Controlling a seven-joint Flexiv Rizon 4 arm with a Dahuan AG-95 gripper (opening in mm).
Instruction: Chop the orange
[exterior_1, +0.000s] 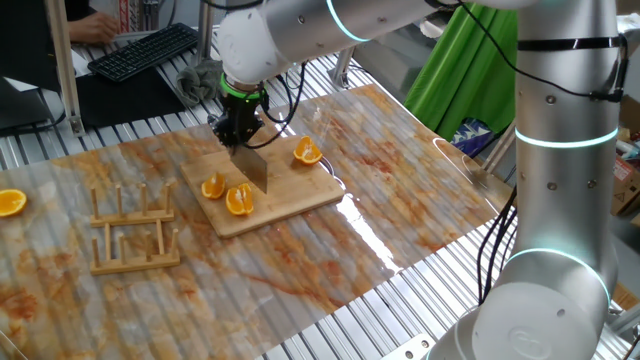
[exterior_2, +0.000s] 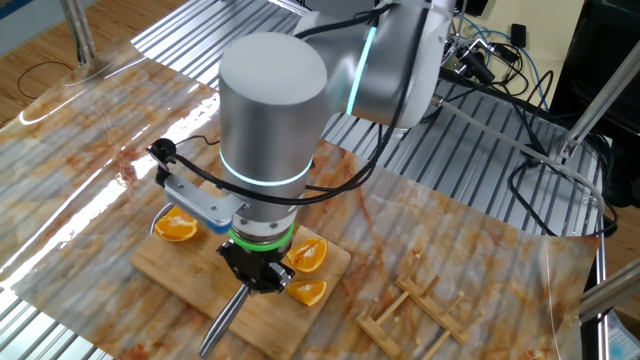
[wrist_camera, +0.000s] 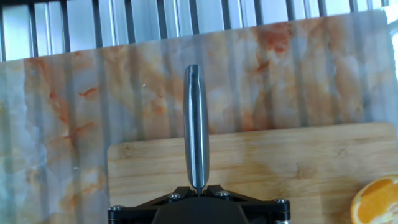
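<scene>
**benchrat:** Marbled sheet over the slatted worktop (exterior_1: 400, 180), keyboard off in the back corner, nothing in our way. We've got the fingers (exterior_1: 240, 137) clamped tight on the knife (exterior_1: 254, 168), pointing straight down, blade hanging over the wooden board (exterior_1: 300, 200). The orange (exterior_1: 240, 200) is already in two wedges, one just beside the blade and one a little further along the board.

**slicer_dan:** Agreed. Another orange wedge (exterior_1: 307, 151) sits at the board's far corner, and a half (exterior_1: 11, 202) lies well apart on the worktop near the wooden rack (exterior_1: 132, 232); we leave those alone, I reckon. For this step we should line the edge across the middle of a wedge, keep the blade upright, and press straight down. A sideways push would probably just shove the wedge along the board.
</scene>
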